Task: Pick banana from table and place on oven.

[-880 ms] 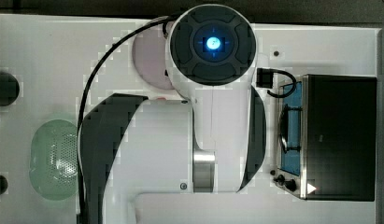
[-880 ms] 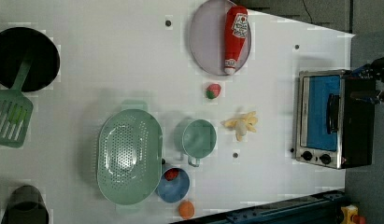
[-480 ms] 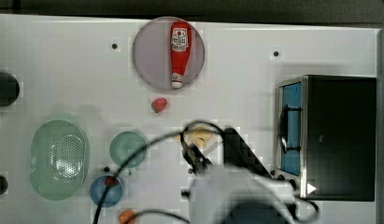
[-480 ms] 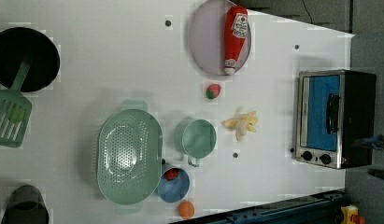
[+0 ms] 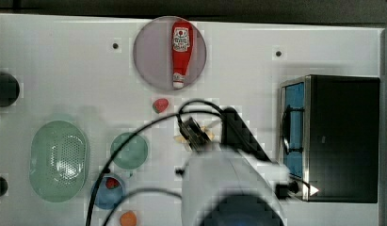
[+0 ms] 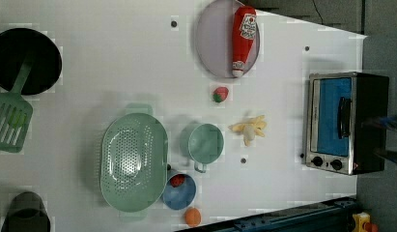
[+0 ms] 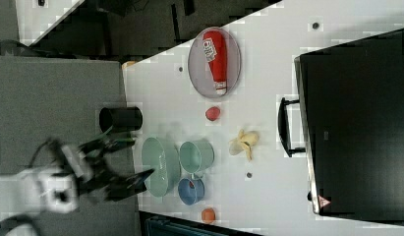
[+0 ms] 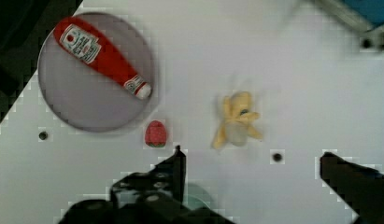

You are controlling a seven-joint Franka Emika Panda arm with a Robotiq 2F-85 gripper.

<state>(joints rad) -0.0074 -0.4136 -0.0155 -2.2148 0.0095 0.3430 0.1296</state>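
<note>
The pale yellow banana (image 6: 249, 129) lies with its peel flaps splayed on the white table (image 6: 114, 72), between a green cup and the oven (image 6: 348, 121). The oven is a black box with a silver front and bluish glass door at the left view's right. In the wrist view my gripper (image 8: 252, 158) is open, its dark fingers (image 8: 178, 163) wide apart above the table, with the banana (image 8: 236, 119) just beyond the gap and nothing held. The right view shows the gripper (image 7: 143, 156) blurred, high off the table. In the top view my arm (image 5: 229, 188) hides part of the banana (image 5: 207, 136).
A ketchup bottle (image 6: 243, 41) lies on a grey plate (image 6: 213, 43). A toy strawberry (image 6: 220, 94) sits near the banana. A green cup (image 6: 205, 143), green colander (image 6: 133, 162), blue bowl (image 6: 179, 192), orange ball (image 6: 192, 216), black pan (image 6: 24, 60) and green spatula (image 6: 10, 121) stand further off.
My arm has swung from the middle of the top view toward its lower edge, over the banana. The fingers have spread apart. Nothing on the table has moved.
</note>
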